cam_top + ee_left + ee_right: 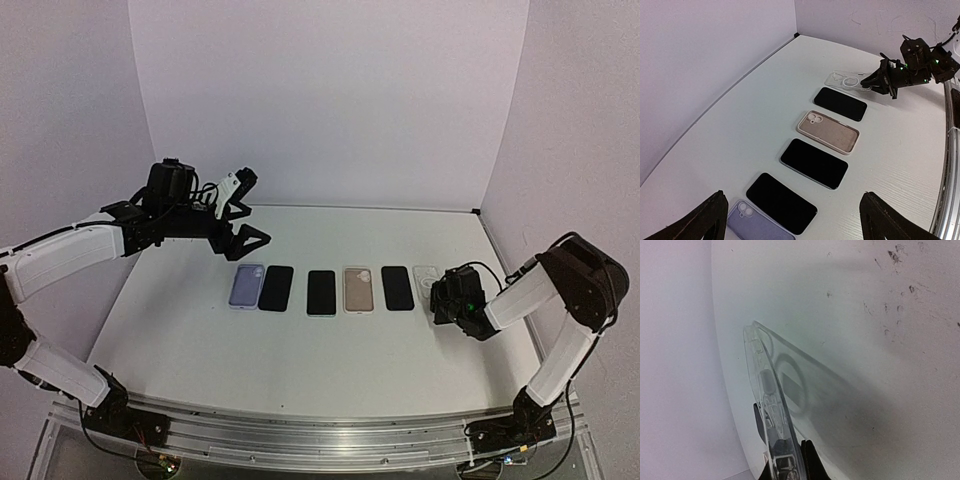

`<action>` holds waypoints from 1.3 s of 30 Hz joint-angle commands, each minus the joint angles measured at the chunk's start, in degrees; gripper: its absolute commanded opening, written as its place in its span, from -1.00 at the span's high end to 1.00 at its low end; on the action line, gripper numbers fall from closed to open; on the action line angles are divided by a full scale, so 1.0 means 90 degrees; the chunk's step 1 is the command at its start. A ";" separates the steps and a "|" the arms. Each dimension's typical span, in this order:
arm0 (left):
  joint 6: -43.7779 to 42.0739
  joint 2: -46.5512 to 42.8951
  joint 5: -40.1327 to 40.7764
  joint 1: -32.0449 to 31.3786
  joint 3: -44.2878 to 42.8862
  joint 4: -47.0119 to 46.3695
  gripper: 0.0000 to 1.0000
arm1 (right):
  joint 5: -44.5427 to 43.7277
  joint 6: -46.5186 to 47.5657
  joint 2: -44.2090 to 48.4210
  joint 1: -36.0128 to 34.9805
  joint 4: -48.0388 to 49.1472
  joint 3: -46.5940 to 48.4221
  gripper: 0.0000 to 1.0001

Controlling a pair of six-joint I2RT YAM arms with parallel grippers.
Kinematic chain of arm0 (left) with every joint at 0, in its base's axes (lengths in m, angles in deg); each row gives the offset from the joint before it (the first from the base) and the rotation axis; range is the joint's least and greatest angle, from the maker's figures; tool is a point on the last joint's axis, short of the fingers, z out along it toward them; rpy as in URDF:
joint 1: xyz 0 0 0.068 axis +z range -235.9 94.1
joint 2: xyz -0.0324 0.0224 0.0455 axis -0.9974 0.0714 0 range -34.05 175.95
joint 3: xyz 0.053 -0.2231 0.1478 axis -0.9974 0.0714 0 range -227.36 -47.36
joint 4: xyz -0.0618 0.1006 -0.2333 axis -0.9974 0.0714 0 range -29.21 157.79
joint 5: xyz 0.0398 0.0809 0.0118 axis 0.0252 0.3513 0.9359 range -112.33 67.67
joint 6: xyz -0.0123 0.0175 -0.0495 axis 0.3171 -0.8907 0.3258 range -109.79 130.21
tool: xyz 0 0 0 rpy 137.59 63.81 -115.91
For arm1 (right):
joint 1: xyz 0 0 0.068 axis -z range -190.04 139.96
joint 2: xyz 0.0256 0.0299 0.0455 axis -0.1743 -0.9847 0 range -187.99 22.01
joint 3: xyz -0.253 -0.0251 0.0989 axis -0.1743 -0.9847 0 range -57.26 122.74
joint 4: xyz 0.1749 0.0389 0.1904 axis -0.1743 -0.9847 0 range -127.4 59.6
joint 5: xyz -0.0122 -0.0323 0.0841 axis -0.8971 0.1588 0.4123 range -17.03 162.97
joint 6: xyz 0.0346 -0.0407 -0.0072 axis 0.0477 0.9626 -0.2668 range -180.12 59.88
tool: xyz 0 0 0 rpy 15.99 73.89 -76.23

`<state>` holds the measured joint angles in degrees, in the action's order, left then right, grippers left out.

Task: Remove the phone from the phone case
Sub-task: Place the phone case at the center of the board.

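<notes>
"Where's the right gripper [441, 296]?"
"Low at the table's [300, 350] 3 o'clock side, fingers pinched on the 3 o'clock edge of the clear phone case [426, 280]."
"And the phone [398, 288]?"
"It lies flat, screen up, just beside the case at its 9 o'clock."
"And the left gripper [240, 215]?"
"Raised out toward 10 o'clock, fingers spread, holding nothing."

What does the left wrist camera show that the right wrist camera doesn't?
Only the left wrist view: the whole row of lilac case, beige case and three black phones, plus the right gripper. Only the right wrist view: the clear case edge-on, pinched between that gripper's fingers. Both: the clear case, a black phone and the white table.
</notes>
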<state>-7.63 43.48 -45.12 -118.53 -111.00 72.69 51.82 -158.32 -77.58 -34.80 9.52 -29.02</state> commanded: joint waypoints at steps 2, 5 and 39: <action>0.0133 -0.0082 0.0000 0.0009 -0.0041 -0.0343 -0.86 | 0.0124 -0.0196 0.0265 -0.0033 -0.1355 -0.0351 1.00; 0.0156 -0.0060 0.0000 0.0011 -0.0059 -0.0420 -0.86 | 0.0313 -0.0255 0.0199 -0.0034 -0.1353 -0.0410 1.00; 0.1340 -0.0125 0.0392 0.0328 0.0253 -0.0544 -0.88 | -0.0288 0.2208 0.2335 -0.0070 -0.4931 0.1389 -0.96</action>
<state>-3.46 43.48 -44.25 -118.30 -110.35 70.05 51.49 -155.58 -61.44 -35.25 -29.96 -23.60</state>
